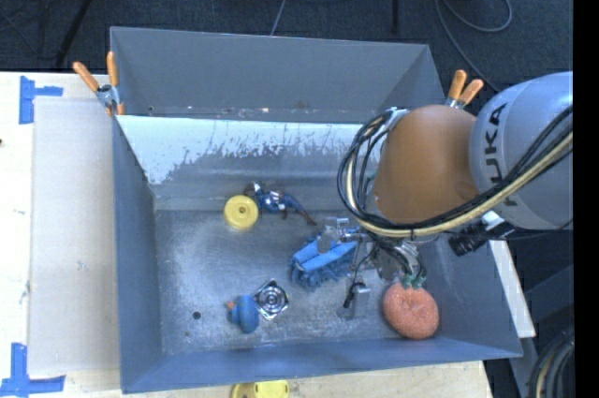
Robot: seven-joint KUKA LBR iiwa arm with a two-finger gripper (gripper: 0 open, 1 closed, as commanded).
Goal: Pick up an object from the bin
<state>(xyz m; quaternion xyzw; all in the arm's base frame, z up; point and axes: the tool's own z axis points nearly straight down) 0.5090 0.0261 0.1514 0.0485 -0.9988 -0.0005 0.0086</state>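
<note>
Blue toy truck point(321, 263), one; orange ball point(410, 311), one; yellow disc point(241, 212), one.

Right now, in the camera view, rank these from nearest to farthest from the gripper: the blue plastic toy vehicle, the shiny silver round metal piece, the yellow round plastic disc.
1. Blue plastic toy vehicle: just left of the gripper, mid-bin.
2. Shiny silver round metal piece: farther left, near the front wall.
3. Yellow round plastic disc: farthest left, toward the back wall.
</note>
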